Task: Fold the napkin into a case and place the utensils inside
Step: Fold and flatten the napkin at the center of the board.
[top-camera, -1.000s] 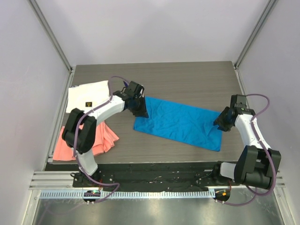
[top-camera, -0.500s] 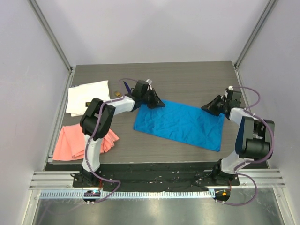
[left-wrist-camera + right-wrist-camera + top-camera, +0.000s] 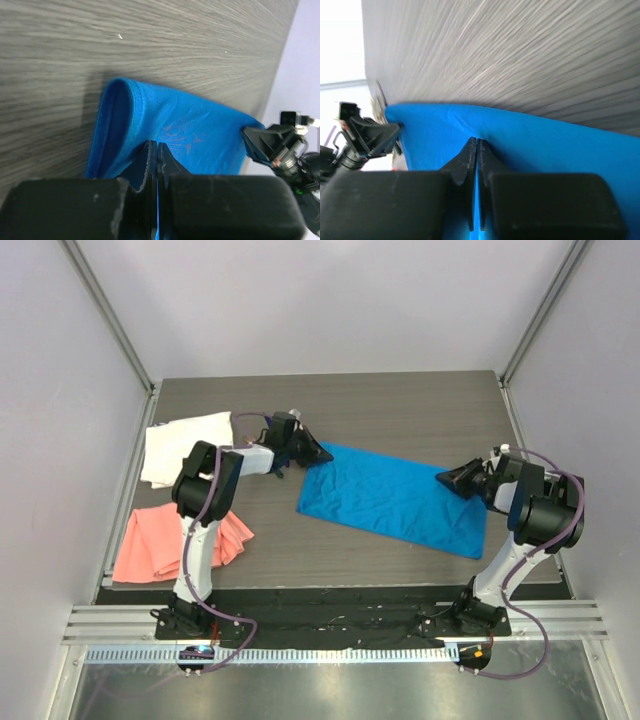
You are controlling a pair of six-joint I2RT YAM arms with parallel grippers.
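Note:
The bright blue napkin (image 3: 395,498) lies spread across the middle of the table, and its far edge is pinched in two places. My left gripper (image 3: 316,453) is shut on the napkin's far left corner; in the left wrist view blue cloth (image 3: 180,130) bunches round the closed tips (image 3: 156,145). My right gripper (image 3: 446,478) is shut on the far edge, well in from the right corner, where the cloth (image 3: 555,142) is drawn taut at its tips (image 3: 477,141). The utensils are hidden in these views.
A white cloth (image 3: 184,445) lies at the far left of the table, with a salmon-pink cloth (image 3: 165,543) nearer the front. The left arm (image 3: 215,475) reaches over the space between them and the napkin. Grey walls close in on both sides.
Both grippers have closed on the napkin's far edge. The right gripper has come to the far edge, well in from the right corner. The napkin has shifted a little to the right, and its left end is drawn in.

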